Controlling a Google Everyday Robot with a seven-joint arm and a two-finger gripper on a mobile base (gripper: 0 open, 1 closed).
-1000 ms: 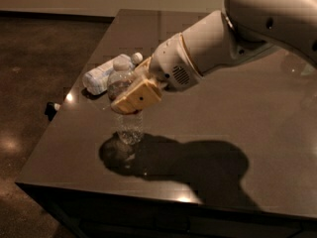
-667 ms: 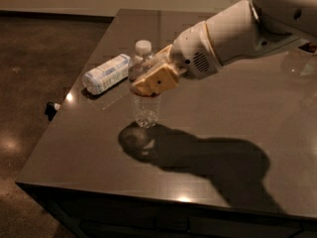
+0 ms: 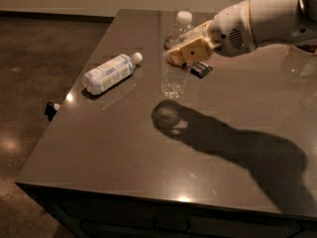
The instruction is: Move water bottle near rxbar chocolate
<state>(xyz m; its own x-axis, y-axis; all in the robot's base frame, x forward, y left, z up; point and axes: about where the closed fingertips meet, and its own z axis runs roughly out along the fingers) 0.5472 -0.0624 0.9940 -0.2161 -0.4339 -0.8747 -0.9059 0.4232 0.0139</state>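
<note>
Upright water bottle [image 3: 173, 81] clamped mid-body in jaws of gripper [image 3: 184, 53] above bench [image 3: 124, 148], seemingly lifted for carrying; rxbar chocolate [image 3: 202, 69] just beside.

My gripper [image 3: 182, 53] reaches in from the right and clasps the water bottle [image 3: 173, 81] around its middle, holding it upright over the far middle of the table [image 3: 124, 157]. The rxbar chocolate [image 3: 202, 70] lies flat on the table just right of the water bottle, partly hidden under my gripper. Well to the left, a second bottle [image 3: 106, 73] lies on its side near the table's left edge, its cap pointing far-right.
</note>
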